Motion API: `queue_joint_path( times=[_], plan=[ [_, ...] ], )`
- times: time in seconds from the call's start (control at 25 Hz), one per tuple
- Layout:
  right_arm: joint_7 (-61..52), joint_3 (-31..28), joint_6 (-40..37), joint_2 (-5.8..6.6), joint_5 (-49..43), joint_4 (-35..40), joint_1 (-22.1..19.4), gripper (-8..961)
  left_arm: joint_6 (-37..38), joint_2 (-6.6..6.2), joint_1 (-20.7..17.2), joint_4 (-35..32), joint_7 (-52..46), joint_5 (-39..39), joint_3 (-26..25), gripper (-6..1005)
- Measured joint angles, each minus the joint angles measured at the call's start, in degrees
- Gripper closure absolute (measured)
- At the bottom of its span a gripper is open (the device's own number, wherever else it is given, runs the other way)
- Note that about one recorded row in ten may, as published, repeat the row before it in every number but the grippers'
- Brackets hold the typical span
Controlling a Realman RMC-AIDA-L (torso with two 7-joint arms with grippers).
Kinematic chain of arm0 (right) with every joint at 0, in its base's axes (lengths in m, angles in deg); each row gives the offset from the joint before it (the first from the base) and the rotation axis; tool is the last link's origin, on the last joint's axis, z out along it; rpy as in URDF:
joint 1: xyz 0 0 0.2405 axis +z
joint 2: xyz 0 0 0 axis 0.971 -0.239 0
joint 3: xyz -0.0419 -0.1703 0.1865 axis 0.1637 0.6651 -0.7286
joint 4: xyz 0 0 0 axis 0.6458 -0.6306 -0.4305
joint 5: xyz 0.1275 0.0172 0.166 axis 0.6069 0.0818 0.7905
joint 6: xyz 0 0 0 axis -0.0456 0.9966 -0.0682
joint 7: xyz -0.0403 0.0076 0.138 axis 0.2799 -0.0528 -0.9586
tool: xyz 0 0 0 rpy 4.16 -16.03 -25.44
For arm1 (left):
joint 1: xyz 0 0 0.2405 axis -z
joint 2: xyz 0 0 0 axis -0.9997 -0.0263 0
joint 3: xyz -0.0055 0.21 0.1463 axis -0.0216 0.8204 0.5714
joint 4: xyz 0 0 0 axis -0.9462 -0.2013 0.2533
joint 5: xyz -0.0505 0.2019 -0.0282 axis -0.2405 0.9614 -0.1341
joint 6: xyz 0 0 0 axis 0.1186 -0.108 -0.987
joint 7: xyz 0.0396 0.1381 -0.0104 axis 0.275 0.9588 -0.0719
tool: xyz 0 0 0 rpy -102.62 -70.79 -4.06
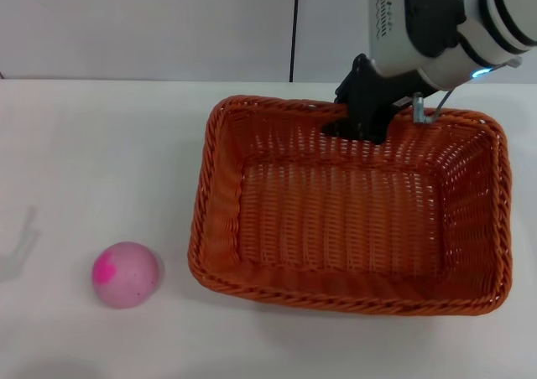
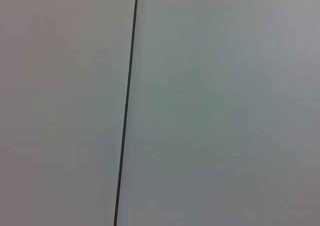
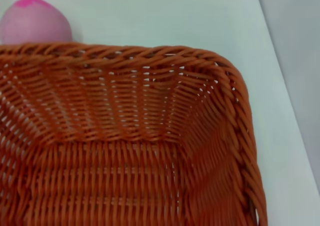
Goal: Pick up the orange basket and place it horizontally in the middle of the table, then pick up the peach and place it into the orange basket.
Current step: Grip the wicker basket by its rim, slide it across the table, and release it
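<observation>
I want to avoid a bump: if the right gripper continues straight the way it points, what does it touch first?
Most likely the woven floor of the bright orange wicker basket, below the right gripper at its far rim; depth is uncertain.

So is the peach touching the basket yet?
Apart. The head view shows the peach on the table to the left of the basket, with a strip of bare white tabletop between them.

Basket (image 1: 352, 291) on the surface (image 1: 101, 144), toward the right; peach (image 1: 126, 274) just left of it, near the front edge.
</observation>
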State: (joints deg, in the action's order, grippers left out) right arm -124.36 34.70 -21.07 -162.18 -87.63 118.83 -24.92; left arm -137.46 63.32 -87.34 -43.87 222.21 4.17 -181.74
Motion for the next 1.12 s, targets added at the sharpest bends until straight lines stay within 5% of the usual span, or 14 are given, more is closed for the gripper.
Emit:
queue_joint_path(
  times=[0.32,0.88,1.12],
  plan=[
    [-0.37,1.90,3.68,-0.06,0.05,-0.24,-0.24,806,0.24,0.00,0.04,-0.30,0.00,0.00,0.11,214],
    [0.11,8.09,8.36,-0.25,0.36,0.97,-1.81,494,0.53,0.09,0.17,-0.31,0.00,0.00,0.30,217],
    [-1.47,8.22,5.78,-0.25,5.86,14.40,-9.23,396,0.93,-0.08,-0.09,-0.10,-0.75,0.74,0.92,219]
  ],
)
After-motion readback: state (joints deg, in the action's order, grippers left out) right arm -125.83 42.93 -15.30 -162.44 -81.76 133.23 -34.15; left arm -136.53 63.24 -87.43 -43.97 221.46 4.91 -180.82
